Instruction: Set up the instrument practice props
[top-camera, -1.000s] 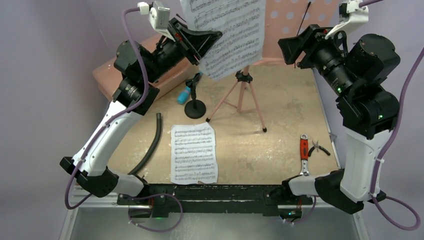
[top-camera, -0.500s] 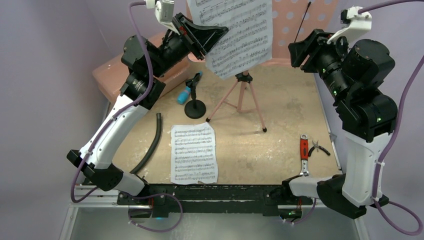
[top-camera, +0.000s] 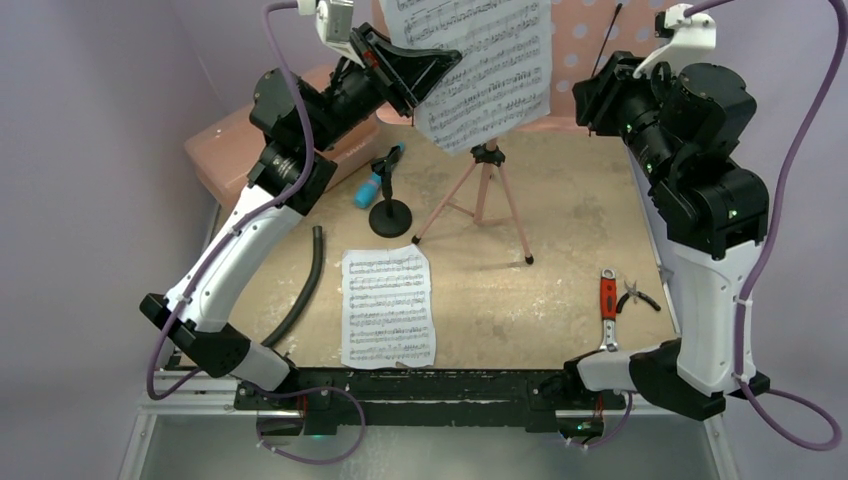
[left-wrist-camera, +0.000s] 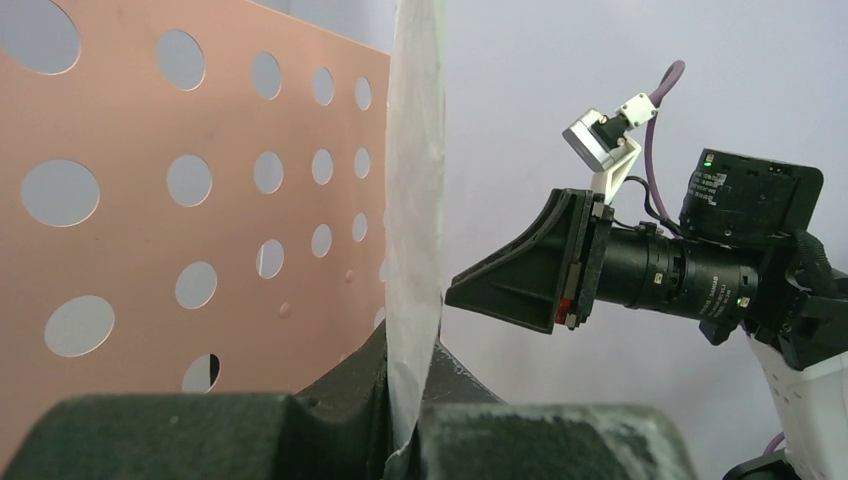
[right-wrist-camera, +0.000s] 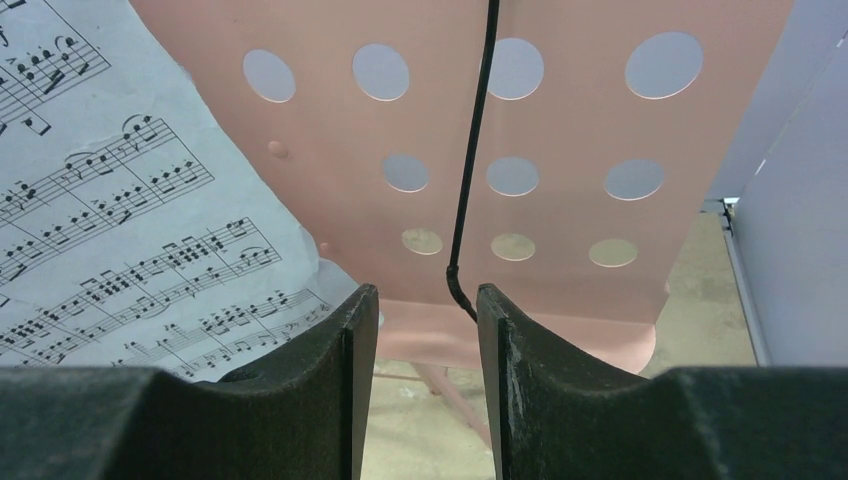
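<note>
My left gripper (top-camera: 443, 68) is shut on the edge of a white sheet-music page (top-camera: 485, 65), holding it upright in front of the pink perforated music stand (top-camera: 585, 45). In the left wrist view the page (left-wrist-camera: 415, 200) runs edge-on between the jaws, with the stand's desk (left-wrist-camera: 200, 200) at its left. My right gripper (right-wrist-camera: 428, 295) is open with nothing between its fingers, facing the desk (right-wrist-camera: 570, 110) and its thin black wire page holder (right-wrist-camera: 470, 180). A second page (top-camera: 388, 305) lies flat on the table. The cyan microphone (top-camera: 370, 187) rests in the black mic stand (top-camera: 390, 215).
A translucent pink case (top-camera: 230, 140) lies at the back left. A black hose (top-camera: 305, 285) curves along the left side. A red-handled tool (top-camera: 607, 300) and small pliers (top-camera: 637, 295) lie at the right edge. The stand's tripod legs (top-camera: 485, 195) spread mid-table.
My left arm has raised the page and carried it right, toward the stand's desk. My right gripper has swung in toward the desk and its jaws have narrowed.
</note>
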